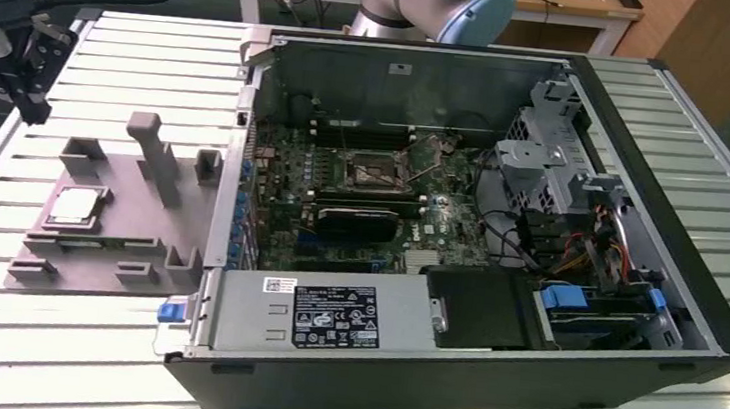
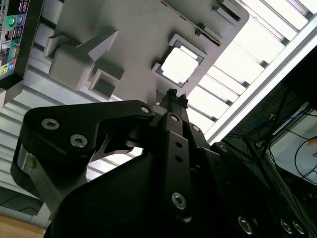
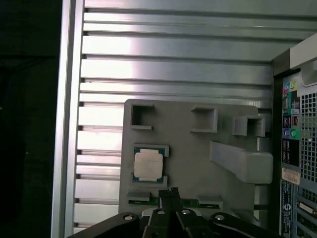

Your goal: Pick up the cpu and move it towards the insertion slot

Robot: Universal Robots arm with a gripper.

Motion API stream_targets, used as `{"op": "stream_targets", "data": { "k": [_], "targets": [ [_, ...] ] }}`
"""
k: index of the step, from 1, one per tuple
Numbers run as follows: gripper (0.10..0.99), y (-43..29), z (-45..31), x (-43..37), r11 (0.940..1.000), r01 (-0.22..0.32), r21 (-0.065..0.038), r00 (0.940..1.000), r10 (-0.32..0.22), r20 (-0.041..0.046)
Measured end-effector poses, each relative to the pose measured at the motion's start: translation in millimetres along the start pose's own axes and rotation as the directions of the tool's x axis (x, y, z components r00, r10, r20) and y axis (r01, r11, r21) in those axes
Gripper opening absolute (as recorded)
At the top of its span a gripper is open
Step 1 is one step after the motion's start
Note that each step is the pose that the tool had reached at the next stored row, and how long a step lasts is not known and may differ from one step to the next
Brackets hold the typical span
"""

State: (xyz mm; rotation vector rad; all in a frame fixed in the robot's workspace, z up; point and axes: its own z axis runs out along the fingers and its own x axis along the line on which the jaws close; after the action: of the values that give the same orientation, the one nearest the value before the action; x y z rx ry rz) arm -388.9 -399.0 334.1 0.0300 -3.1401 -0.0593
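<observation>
The cpu (image 1: pixel 77 205) is a flat silver square with a pale rim. It lies in a recess of the grey fixture plate (image 1: pixel 120 241) on the exterior view's left. Both wrist views show the cpu (image 3: pixel 147 165) (image 2: pixel 179 65) from above. My gripper (image 1: pixel 35 113) hangs above the table at the plate's far left corner, apart from the chip. Its black fingertips (image 3: pixel 168 191) (image 2: pixel 174 94) are pressed together with nothing between them. The insertion slot (image 1: pixel 371 170) is a shiny square frame on the motherboard inside the open case.
The open computer case (image 1: pixel 454 394) fills the middle and the exterior view's right, with a power supply (image 1: pixel 314 315) at its near side and drive bays (image 1: pixel 596 307). A tall post (image 1: pixel 149 149) rises from the fixture plate. The slatted metal table (image 1: pixel 151 53) ends at a left edge.
</observation>
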Motion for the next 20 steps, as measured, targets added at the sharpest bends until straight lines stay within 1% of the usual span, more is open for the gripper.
{"op": "stream_targets", "data": {
  "k": [9,16,20],
  "targets": [
    [0.102,-0.3,8.2,0.8,1.0000,0.000,0.001,1.0000,0.000,-0.0001],
    [0.102,-0.5,15.6,3.5,1.0000,0.000,0.001,1.0000,0.000,0.0000],
    [0.102,-0.7,21.0,5.1,1.0000,0.000,0.001,1.0000,0.000,0.0000]
  ]
}}
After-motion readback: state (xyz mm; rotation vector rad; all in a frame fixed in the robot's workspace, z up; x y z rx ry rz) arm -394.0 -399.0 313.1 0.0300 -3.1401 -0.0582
